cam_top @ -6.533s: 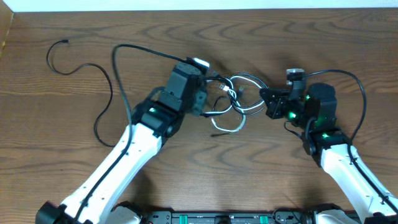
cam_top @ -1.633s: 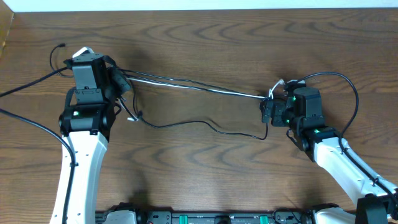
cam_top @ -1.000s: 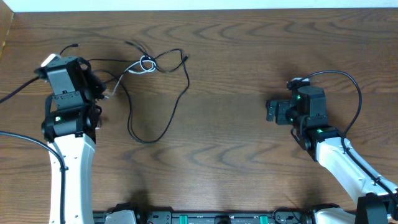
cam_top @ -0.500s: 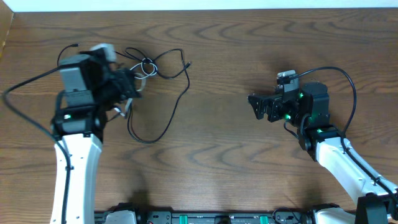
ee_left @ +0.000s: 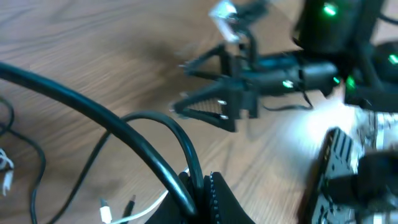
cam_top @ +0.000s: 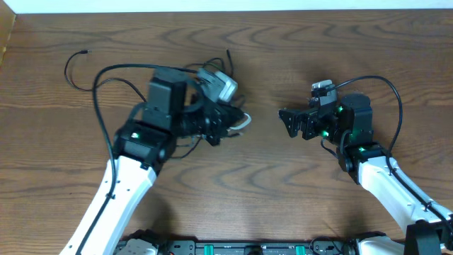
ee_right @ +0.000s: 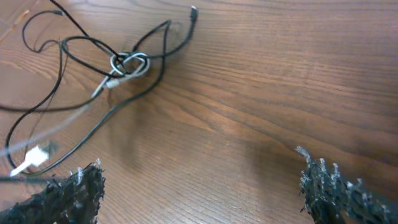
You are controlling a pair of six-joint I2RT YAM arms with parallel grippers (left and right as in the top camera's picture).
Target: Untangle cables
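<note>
Our left jaws sit closed tight mid-frame among the cables [ee_right: 126,63]; we cannot tell their hold. Our right jaws gape wide, empty.

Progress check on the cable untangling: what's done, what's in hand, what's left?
Done: nothing that shows; the white and black cables are knotted together in one bundle. In hand: the left gripper is shut, apparently on a strand of them; the right gripper is open and empty, facing it. Left: grip the other side, pull the knot apart, lay the cables out separately.
</note>
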